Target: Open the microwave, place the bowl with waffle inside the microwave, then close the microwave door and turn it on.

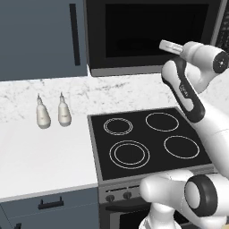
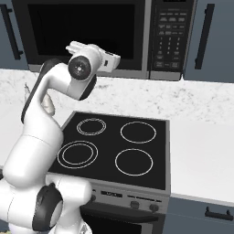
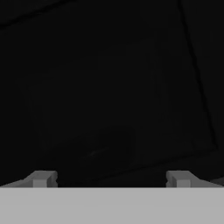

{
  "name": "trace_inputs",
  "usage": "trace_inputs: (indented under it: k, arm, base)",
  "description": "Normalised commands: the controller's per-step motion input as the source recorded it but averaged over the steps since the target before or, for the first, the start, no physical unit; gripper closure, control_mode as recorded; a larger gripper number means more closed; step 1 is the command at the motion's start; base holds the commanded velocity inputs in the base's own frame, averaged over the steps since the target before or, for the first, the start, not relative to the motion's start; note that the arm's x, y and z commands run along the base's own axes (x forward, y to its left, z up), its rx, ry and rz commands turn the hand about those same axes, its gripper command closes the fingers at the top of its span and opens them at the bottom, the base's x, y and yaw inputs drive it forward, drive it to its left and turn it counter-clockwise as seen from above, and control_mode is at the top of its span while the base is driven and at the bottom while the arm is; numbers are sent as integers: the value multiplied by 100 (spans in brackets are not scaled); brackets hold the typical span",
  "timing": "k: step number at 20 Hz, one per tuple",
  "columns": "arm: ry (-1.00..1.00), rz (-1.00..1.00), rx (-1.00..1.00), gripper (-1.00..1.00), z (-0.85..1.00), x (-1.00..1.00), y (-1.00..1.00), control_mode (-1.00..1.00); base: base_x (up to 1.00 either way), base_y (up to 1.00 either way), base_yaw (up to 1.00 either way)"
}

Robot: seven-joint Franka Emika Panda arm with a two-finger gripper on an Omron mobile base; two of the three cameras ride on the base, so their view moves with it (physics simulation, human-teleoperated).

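The microwave (image 1: pixel 152 62) (image 2: pixel 151 68) hangs above the cooktop, with a keypad strip (image 2: pixel 168 36) on its right side. The microwave door (image 1: pixel 147 31) (image 2: pixel 82 27) is closed, its dark glass facing me. My gripper (image 1: pixel 163 44) (image 2: pixel 117 58) (image 3: pixel 109 179) is raised just in front of the door's lower part and is open, with nothing between its fingers. In the hand view, the dark door glass (image 3: pixel 109 87) is very close, and the two fingertips (image 3: pixel 41 178) stand wide apart. The bowl with waffle is out of view.
A black four-ring cooktop (image 1: pixel 147 138) (image 2: pixel 114 146) lies below the arm. Two pale bottles (image 1: pixel 43 114) (image 1: pixel 64 112) stand on the white counter (image 1: pixel 40 156) to the left. Blue-grey cabinets (image 1: pixel 40 36) (image 2: pixel 215 36) with black handles flank the microwave.
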Motion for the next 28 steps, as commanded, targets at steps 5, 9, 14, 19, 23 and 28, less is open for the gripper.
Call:
trace_inputs:
  k: [5,9,14,19,23,28]
  arm:
    - [-7,0,-1,-100,39,-100,-58,-100]
    - [0,0,-5,-100,31,-96,-85,-100]
    - [0,0,-12,-100,-1,-69,-95,-100]
    - [-1,0,-30,-100,-22,-45,-56,-100]
    - [-8,0,-38,-100,-37,-15,-22,-100]
    - [1,-5,-9,-100,-14,19,-19,-100]
  base:
    - [0,0,0]
    - [0,0,0]
    - [0,0,0]
    - [0,0,0]
    - [0,0,0]
    - [0,0,0]
